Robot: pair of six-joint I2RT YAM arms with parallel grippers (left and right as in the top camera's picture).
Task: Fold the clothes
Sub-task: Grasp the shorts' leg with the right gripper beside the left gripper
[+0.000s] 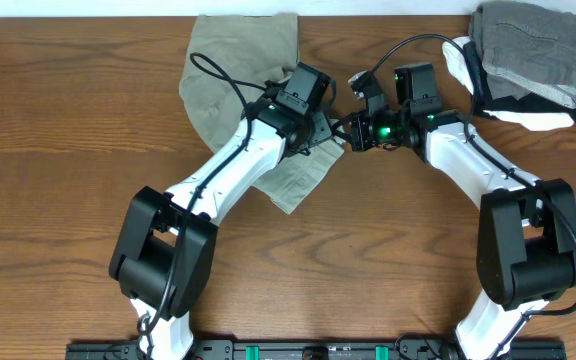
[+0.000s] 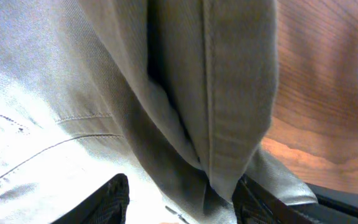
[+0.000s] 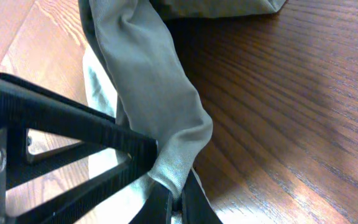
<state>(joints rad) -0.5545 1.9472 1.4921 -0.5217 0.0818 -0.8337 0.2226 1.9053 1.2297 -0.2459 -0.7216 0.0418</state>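
Observation:
The pale khaki shorts (image 1: pixel 238 60) lie at the back centre-left of the table, with one part trailing toward the front (image 1: pixel 293 180). My left gripper (image 1: pixel 320 130) is over their right edge. In the left wrist view its fingers (image 2: pixel 117 199) stand apart, open, around a hanging seamed fold of the shorts (image 2: pixel 229 93); the left gripper (image 2: pixel 180 185) has cloth filling the gap. My right gripper (image 1: pixel 351 135) faces it from the right. In the right wrist view the right gripper (image 3: pixel 176 200) is shut, pinching a rolled edge of the shorts (image 3: pixel 148 81) well above the wood.
A grey folded garment (image 1: pixel 528 40) rests on white and black folded ones (image 1: pixel 513 108) at the back right corner. Both arms meet near the table's middle, with a black cable (image 1: pixel 418 42) arching above the right wrist. Bare wooden tabletop (image 1: pixel 68 150) surrounds them.

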